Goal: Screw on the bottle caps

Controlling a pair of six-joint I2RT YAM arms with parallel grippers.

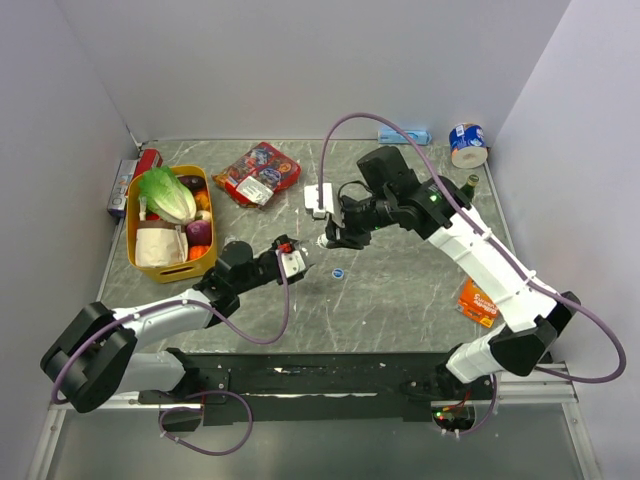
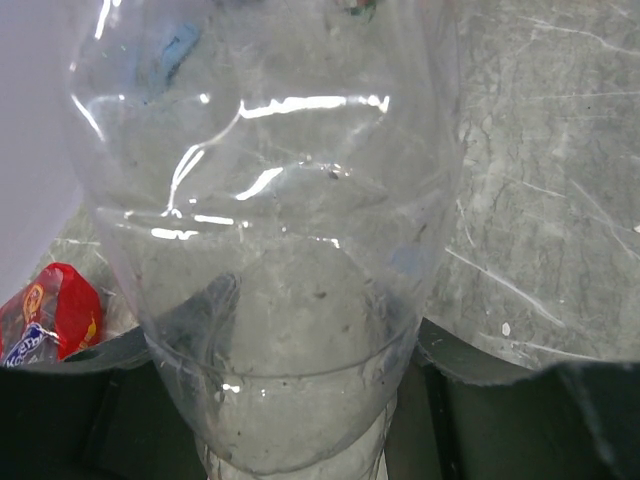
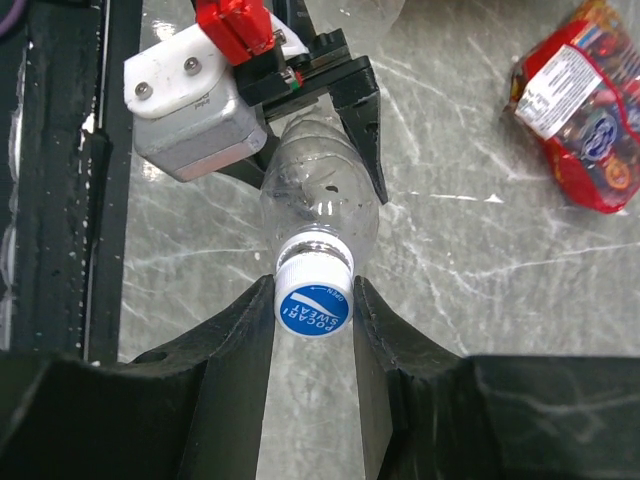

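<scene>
A clear plastic bottle (image 3: 320, 190) is held tilted, cap end up, above the table between my two grippers. My left gripper (image 1: 296, 258) is shut on its body, which fills the left wrist view (image 2: 270, 300). A blue-topped cap (image 3: 313, 305) with white sides sits on the bottle's neck. My right gripper (image 3: 313, 300) is shut on this cap, one finger touching each side. A second blue cap (image 1: 337, 272) lies on the table just below the grippers. Part of the same clear bottle (image 3: 355, 12) shows at the top edge of the right wrist view.
A yellow basket (image 1: 170, 270) of vegetables stands at the left. A red packet (image 1: 258, 172) lies behind the grippers. A blue-and-white tin (image 1: 467, 143) and a green glass bottle (image 1: 470, 185) stand at the back right. An orange packet (image 1: 478, 300) lies at the right.
</scene>
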